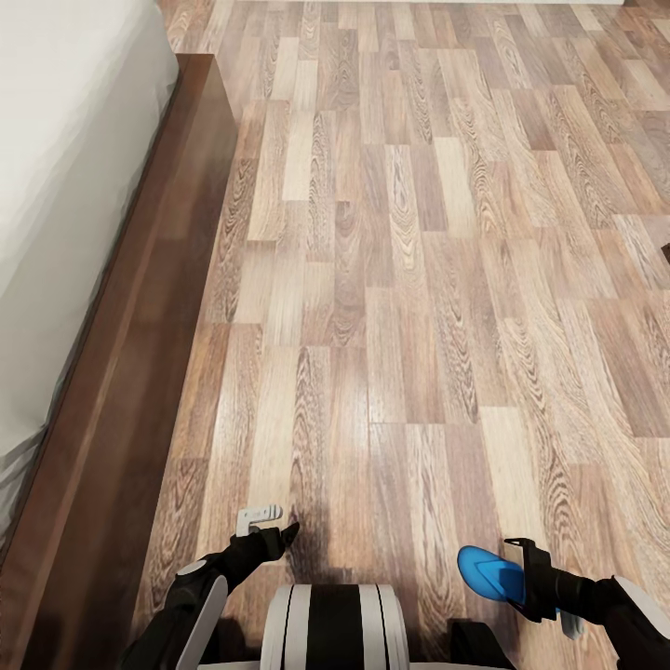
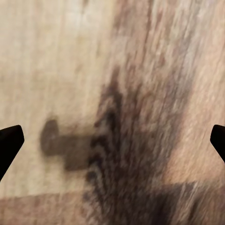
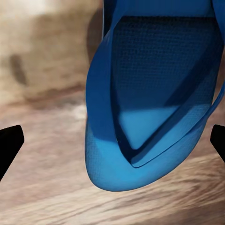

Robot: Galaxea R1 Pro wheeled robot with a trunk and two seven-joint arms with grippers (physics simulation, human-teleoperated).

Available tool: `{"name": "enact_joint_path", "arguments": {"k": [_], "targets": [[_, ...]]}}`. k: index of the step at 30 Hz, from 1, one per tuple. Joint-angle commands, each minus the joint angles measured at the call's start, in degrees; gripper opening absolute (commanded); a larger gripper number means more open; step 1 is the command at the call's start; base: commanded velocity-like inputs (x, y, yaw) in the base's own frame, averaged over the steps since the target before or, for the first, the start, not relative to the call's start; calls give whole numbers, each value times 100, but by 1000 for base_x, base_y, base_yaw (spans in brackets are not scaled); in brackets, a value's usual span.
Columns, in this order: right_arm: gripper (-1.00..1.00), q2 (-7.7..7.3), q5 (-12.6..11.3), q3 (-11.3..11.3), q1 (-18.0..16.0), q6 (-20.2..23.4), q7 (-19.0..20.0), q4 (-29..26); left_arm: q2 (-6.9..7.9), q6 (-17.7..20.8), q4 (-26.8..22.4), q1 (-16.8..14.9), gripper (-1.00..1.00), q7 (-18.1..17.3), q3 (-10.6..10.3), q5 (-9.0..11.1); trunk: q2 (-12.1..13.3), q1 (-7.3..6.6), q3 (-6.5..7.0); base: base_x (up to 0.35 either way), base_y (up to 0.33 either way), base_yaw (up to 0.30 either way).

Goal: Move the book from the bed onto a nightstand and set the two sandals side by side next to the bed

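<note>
Bright blue flat flip-flop sandal (image 1: 490, 574) held off the brown wood-plank floor (image 1: 419, 279), low at the right of the head view, its rounded end pointing away from the arm. Black right gripper (image 1: 526, 579) clamped on it at the strap end. Right wrist view: same sandal (image 3: 150, 117) close up, sole and strap showing, floor (image 3: 42, 140) blurred beneath; two dark fingertips (image 3: 9, 140) at the frame edges.

Black left gripper (image 1: 274, 535) low, near the floor, nothing in it; fingertips (image 2: 9, 143) stand wide apart in the left wrist view, bare planks (image 2: 70, 61) between, with a shadow.

Low bed with dark brown wooden frame (image 1: 140, 354) and light grey mattress (image 1: 65, 186) runs along the left.
</note>
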Motion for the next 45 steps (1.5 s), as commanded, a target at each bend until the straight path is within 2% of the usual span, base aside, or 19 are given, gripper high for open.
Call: {"name": "enact_joint_path", "arguments": {"k": [1, 5, 14, 28, 33, 45], "targets": [[100, 2, -31, -21, -2, 13, -49, -5, -1, 35, -6, 1, 100, -5, 5, 35, -1, -1, -3, 0, 0, 0], [100, 2, -31, -21, -2, 13, -49, -6, -1, 38, -6, 0, 100, -5, 5, 35, -1, -1, -3, 0, 0, 0], [100, 2, -33, -21, -2, 13, -49, -5, -1, 40, -6, -1, 100, -5, 5, 35, -13, 22, -202, 0, 0, 0], [100, 2, -31, -21, -2, 13, -49, -2, -1, 40, -6, -1, 100, 2, 5, 35, -13, 22, -202, 0, 0, 0], [100, 2, -32, -21, -2, 13, -49, -2, -1, 40, -6, -1, 100, 3, 5, 35, -20, 35, -313, 0, 0, 0], [100, 2, -32, -21, -2, 18, -49, -3, -2, 40, -6, -1, 100, 3, 5, 35, -20, 35, -313, 0, 0, 0]]}}
